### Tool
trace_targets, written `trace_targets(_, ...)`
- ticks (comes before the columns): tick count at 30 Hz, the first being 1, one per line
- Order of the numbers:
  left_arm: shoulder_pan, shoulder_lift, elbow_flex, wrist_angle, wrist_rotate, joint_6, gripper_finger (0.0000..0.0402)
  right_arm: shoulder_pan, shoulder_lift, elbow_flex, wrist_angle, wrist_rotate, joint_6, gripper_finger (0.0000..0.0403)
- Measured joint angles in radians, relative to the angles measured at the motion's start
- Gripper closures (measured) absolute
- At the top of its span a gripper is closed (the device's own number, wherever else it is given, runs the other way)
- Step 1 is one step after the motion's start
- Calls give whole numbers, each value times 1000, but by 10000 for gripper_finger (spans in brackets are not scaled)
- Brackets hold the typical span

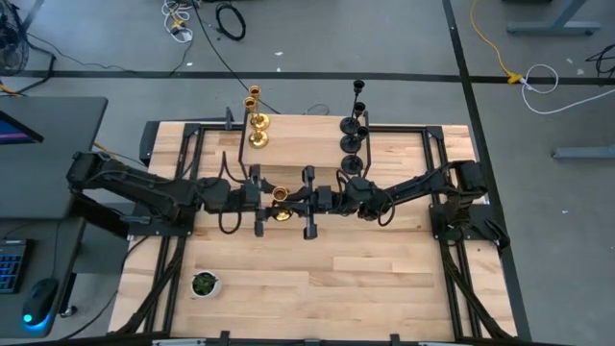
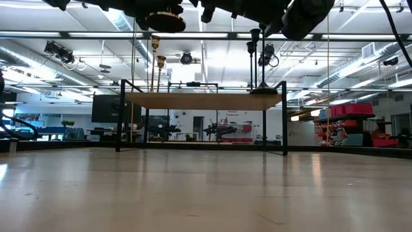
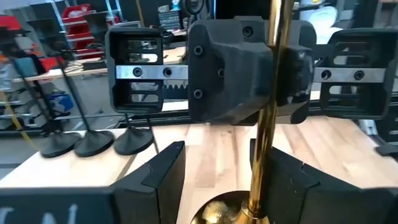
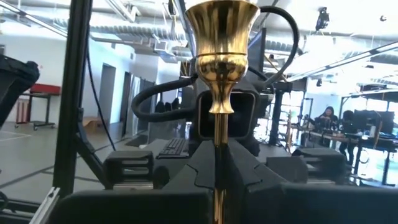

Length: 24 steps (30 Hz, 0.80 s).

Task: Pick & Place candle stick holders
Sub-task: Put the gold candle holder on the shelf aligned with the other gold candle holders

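A gold candle stick holder [image 1: 280, 197] hangs high over the middle of the table between my two grippers. Its round base shows from below in the low view [image 2: 164, 22]. My right gripper [image 4: 217, 174] is shut on its stem. My left gripper [image 3: 217, 180] is open, with one finger on each side of the lower stem [image 3: 261, 180], just above the base. The stem stands close against one finger; I cannot tell whether they touch. Two more gold holders [image 1: 257, 130] and three black ones [image 1: 353, 139] stand on their bases on a raised wooden shelf [image 1: 298, 144]. My right gripper pinches the gold holder's stem [image 4: 216, 140] between its two fingers, a little below the top cup [image 4: 221, 37]. The fingers come level from the table's right side and lie across the stem. The holder stands about upright, cup up, lifted clear of the table.
The raised shelf on a black frame [image 2: 206, 100] takes up the far middle of the table. A small white pot with a green plant [image 1: 204, 284] stands near the front left. The black holders' bases show beyond my left gripper [image 3: 93, 143]. Bare wood lies in front.
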Motion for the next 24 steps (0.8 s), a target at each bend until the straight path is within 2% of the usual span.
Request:
trace_targets(6,0,-1,0,-2,-11,3,251,0,0,0,0,1,0,399)
trace_targets(16,-1,-2,0,-4,8,6,387,-2,0,1,-5,6,-7,399)
trace_targets(24,-1,-2,0,-6,-5,7,390,-2,0,1,-10,5,-6,386)
